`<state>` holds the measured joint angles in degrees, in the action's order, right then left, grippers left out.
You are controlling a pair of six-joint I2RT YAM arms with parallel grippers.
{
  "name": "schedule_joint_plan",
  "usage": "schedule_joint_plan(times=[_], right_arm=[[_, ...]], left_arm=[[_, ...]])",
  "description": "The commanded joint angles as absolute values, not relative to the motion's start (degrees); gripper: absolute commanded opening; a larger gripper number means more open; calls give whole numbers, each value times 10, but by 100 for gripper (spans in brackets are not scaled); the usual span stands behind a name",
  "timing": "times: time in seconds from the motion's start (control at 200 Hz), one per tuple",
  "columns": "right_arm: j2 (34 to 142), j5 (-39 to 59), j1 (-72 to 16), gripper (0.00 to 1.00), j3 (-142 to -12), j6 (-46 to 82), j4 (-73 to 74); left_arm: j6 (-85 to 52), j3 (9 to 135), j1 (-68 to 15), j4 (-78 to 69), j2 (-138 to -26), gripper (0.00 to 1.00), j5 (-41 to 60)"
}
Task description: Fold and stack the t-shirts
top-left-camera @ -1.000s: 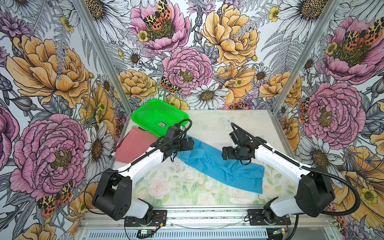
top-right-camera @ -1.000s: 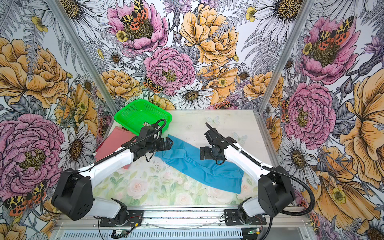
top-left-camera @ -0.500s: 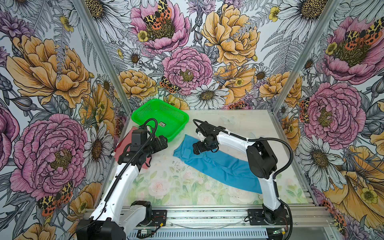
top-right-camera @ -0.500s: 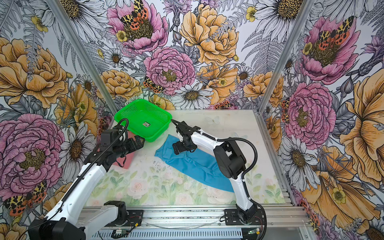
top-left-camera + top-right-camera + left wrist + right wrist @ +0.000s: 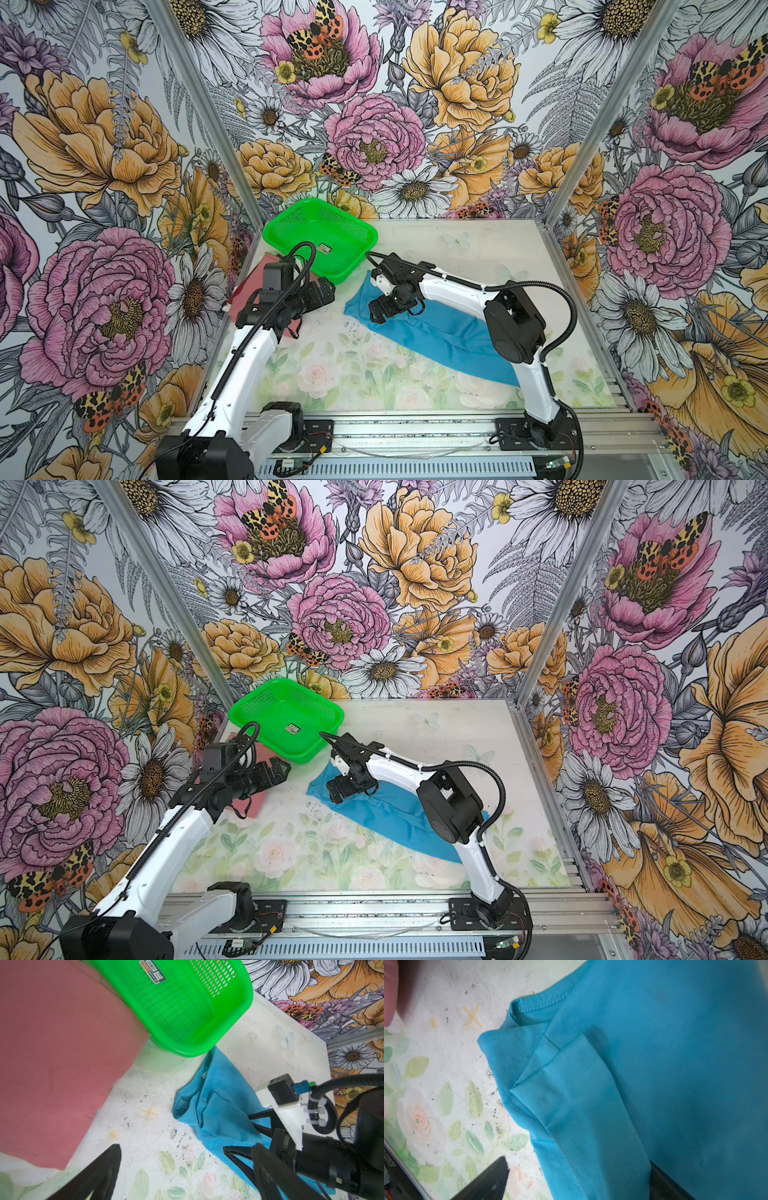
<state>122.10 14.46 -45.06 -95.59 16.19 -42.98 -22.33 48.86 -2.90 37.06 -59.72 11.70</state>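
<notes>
- Left fingers [image 5: 97, 1176] stand spread wide above bare tabletop [image 5: 145, 1136] between the two shirts, gripping nothing
- Right fingers [image 5: 488, 1180] are spread apart too, low at the collar end of the blue t-shirt [image 5: 654, 1064], with a fold of its cloth between them
- The blue t-shirt lies in a long strip across the middle of the tabletop, its collar corner just beside the green basket [image 5: 187, 1012]
- Its small white neck label [image 5: 204, 1073] shows no readable writing
- The red-pink t-shirt [image 5: 62, 1053] lies at the left edge, against the basket
- A barcode sticker [image 5: 152, 970] sits on the basket floor, its print too small to read
</notes>
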Motion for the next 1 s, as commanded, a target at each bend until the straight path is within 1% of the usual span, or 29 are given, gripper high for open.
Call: schedule_joint_plan(times=[0.0, 0.045, 0.125, 0.22, 0.415, 0.5, 0.645, 0.66, 0.73, 0.856, 0.996], right_arm=[[1186, 144, -452, 98, -938, 164, -425], [1181, 150, -451, 97, -930, 164, -425], [1163, 158, -477, 97, -911, 151, -422], [1132, 146, -494, 97, -882, 136, -415], [1073, 137, -495, 97, -815, 143, -397], [1056, 114, -489, 97, -795, 160, -392], [1042, 58, -458, 97, -774, 205, -392], [1040, 49, -441, 97, -770, 208, -393], [1029, 15, -419, 97, -756, 219, -393], [987, -53, -382, 99, -716, 231, -399], [938, -60, -316, 99, -655, 255, -428]], left_arm=[[-224, 479, -38, 357, -602, 99, 133], [-227, 477, -46, 354, -604, 99, 130], [-235, 472, -62, 346, -606, 99, 123], [-245, 466, -81, 331, -616, 99, 116], [-260, 467, -126, 304, -654, 99, 102], [-264, 470, -143, 295, -671, 99, 97], [-270, 477, -176, 284, -697, 99, 85], [-270, 478, -179, 282, -699, 99, 84], [-272, 481, -190, 279, -711, 99, 86], [-272, 484, -209, 268, -729, 99, 93], [-290, 490, -241, 241, -764, 99, 112]])
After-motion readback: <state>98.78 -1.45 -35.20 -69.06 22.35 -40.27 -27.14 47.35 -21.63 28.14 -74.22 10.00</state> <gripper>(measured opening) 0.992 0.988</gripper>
